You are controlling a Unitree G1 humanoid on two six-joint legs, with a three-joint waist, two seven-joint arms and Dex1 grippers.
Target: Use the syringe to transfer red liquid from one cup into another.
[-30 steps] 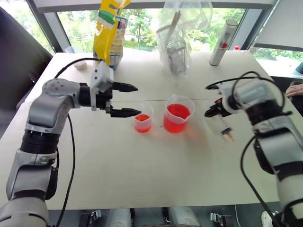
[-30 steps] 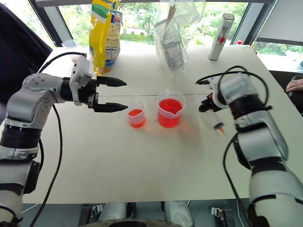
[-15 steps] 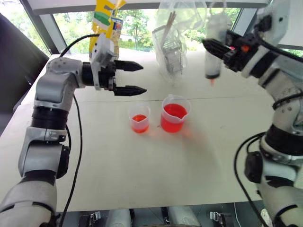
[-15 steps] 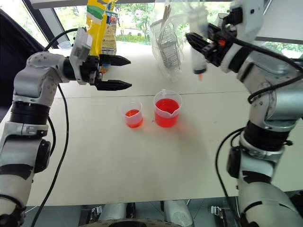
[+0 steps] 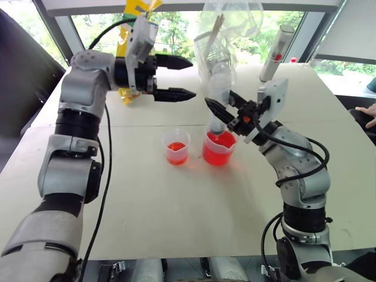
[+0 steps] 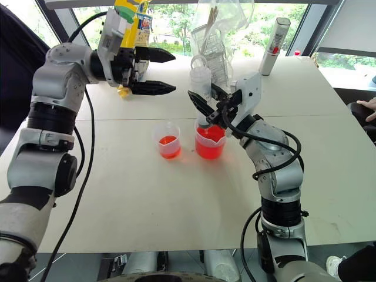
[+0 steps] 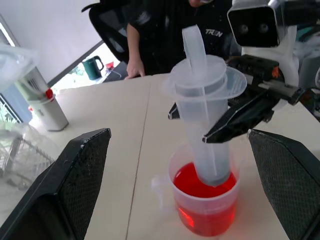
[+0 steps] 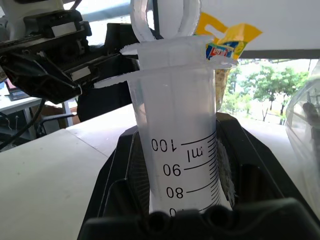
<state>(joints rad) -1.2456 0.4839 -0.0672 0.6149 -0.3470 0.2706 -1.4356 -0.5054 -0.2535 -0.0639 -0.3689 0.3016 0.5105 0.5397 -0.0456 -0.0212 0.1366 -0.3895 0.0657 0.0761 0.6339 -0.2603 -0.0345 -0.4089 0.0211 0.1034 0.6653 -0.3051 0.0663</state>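
The right gripper [image 6: 202, 106] is clamped on the barrel of the syringe [image 7: 205, 125], holding it upright with its lower end still above the red liquid [image 7: 205, 192] in the larger spouted beaker [image 5: 220, 148]. The plunger handle rises above the flange, near the top of the barrel. The left gripper [image 5: 176, 77] hovers higher up with its two black fingers spread wide and empty, pointing toward the syringe's top.

The beaker stands near the middle of the white table [image 5: 176, 223], with the smaller clear cup [image 5: 176, 146] just beside it on the robot's left, holding a shallow pool of red liquid.

The syringe looks like light, rigid, smooth plastic, so it could slip or tilt in a loose grip. The barrel is the sound place to hold; the plunger handle is likely the part for the free gripper to take. Both cups look light and easy to tip if nudged.

Toward the far edge sit a yellow snack bag [image 6: 126, 14], a clear plastic bag [image 5: 226, 35] and a white cylinder [image 5: 276, 53].
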